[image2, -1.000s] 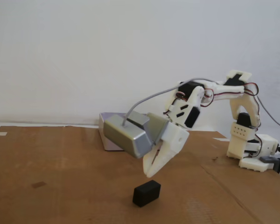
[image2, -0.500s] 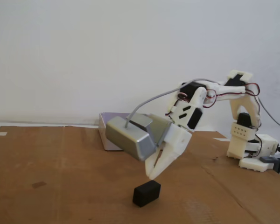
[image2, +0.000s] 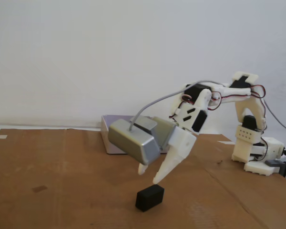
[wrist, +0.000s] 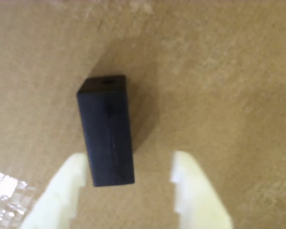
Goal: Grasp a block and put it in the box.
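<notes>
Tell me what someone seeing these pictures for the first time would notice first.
Probably the white robot arm reaching from the right of the fixed view, its gripper open just above a small black block on the brown cardboard. The shiny grey casing on its wrist also catches the eye, half hiding the pale box behind it. In the wrist view the block lies between the jaws, nearer the left one.
</notes>
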Robot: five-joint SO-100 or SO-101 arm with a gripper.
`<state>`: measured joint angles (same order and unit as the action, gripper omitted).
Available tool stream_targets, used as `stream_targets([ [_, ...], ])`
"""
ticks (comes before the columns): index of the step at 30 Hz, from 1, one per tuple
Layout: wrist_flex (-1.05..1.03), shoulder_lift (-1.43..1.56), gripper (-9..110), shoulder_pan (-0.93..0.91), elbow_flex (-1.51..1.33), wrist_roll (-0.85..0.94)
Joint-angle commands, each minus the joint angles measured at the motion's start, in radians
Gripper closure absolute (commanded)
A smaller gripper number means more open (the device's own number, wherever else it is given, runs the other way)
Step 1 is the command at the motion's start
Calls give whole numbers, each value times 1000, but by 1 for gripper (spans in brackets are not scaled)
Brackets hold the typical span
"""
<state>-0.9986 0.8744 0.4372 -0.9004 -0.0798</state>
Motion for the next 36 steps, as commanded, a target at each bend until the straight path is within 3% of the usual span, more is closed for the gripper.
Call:
stream_targets([
  [1, 3, 49, 76, 5, 120, 9],
  [10, 3, 49, 76, 51, 114, 9],
  [17, 9, 34, 66, 69, 114, 9],
  [36, 15, -29, 66, 60, 121, 43],
])
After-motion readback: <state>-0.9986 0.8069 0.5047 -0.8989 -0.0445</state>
